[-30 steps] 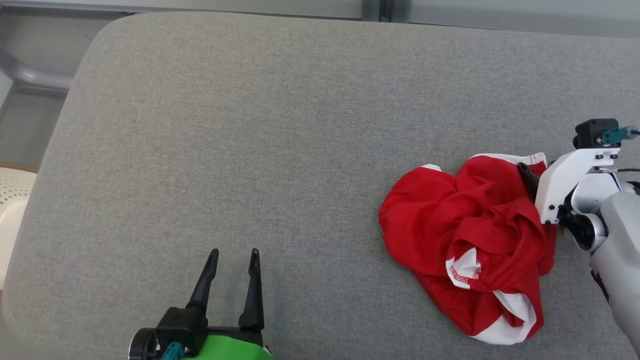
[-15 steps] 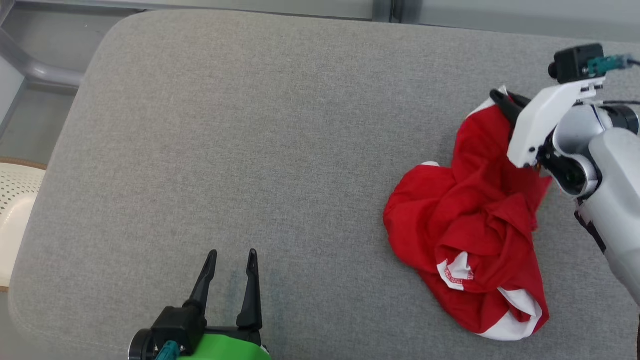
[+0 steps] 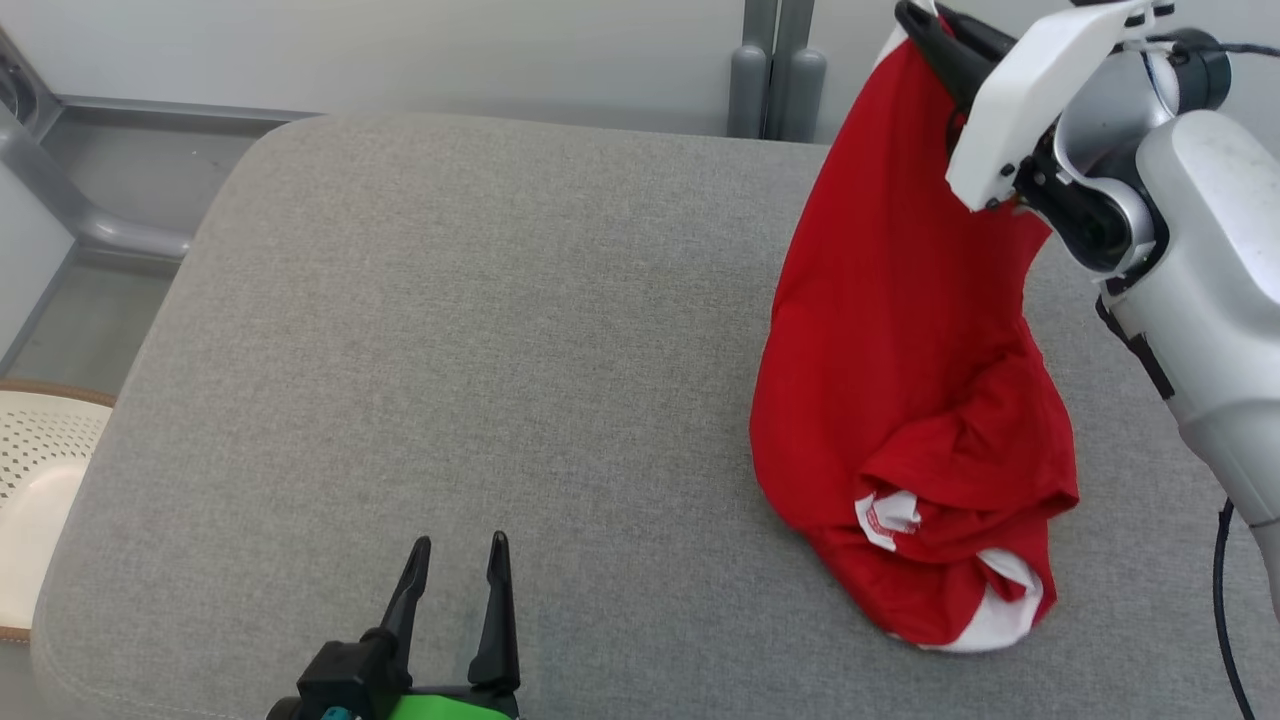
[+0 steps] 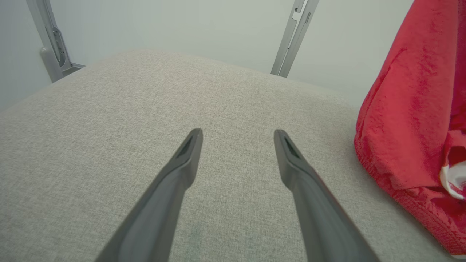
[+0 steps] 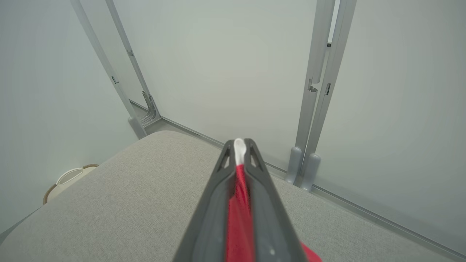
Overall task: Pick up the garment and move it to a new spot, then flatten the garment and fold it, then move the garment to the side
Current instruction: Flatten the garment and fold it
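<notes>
**Asker:** Which step of the task is this?

**Me:** The first one, I judge: the pick-up. My right gripper point(image 3: 915, 20) is high over the far right of the grey padded surface point(image 3: 450, 330). The red garment point(image 3: 900, 380) hangs from it in a long drape. Its lower end (a bunched heap with white edging) rests on the padding, so the cloth is not yet clear of the surface.

**Asker:** What do your fingers hold?

**Me:** The right pair is pinched almost together on a fold of the garment. In the right wrist view, red cloth runs down between them and a sliver of white trim point(image 5: 238, 147) pokes out at the tips. My left gripper point(image 3: 458, 548) hovers low near the front edge with its fingers spread wide. It holds nothing, touches nothing, and is well apart from the cloth.

**Asker:** And the next move?

**Me:** I think it calls for more height, until the bunched end leaves the padding. Then comes a carry toward the open middle of the surface. A single pinch point may let cloth slide, so the carry should be slow.
</notes>
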### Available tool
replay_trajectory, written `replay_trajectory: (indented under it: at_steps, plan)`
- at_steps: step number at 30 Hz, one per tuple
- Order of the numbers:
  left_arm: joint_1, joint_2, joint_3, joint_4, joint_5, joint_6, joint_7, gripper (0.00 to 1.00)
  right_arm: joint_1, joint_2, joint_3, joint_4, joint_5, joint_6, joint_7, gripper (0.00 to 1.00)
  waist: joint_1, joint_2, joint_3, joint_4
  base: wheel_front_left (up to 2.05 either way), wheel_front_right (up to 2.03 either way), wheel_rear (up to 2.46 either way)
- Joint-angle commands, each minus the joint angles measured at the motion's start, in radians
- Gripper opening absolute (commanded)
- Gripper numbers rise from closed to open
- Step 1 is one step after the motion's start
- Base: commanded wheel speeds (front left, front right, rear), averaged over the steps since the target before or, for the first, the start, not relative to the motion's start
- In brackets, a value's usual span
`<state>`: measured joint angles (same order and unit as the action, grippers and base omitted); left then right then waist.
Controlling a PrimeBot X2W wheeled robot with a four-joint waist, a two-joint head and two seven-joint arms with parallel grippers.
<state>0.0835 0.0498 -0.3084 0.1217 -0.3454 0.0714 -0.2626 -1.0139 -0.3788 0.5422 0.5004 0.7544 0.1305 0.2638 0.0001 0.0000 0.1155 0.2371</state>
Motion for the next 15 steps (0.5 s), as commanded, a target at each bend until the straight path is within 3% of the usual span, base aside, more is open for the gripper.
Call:
replay_trajectory:
  at_steps: [1, 9, 15]
  plan:
    - [0.015, 0.002, 0.003, 0.002, -0.008, 0.007, -0.003, 1.0, -0.026, 0.007, -0.004, -0.012, 0.011, 0.0, -0.016, 0.0, -0.0001, 0.0, -0.025, 0.01, 0.0, 0.0, 0.0]
    - [0.039, 0.002, -0.013, -0.001, -0.018, 0.017, -0.003, 1.0, -0.084, -0.001, 0.005, -0.05, 0.018, 0.0, -0.05, 0.0, -0.0001, 0.0, -0.052, 0.007, 0.0, 0.0, 0.0]
    - [0.045, 0.002, -0.008, -0.008, -0.021, 0.025, -0.003, 1.0, 0.062, -0.062, 0.072, -0.19, 0.077, 0.0, -0.061, 0.0, -0.0001, 0.0, -0.062, -0.007, 0.0, 0.0, 0.0]
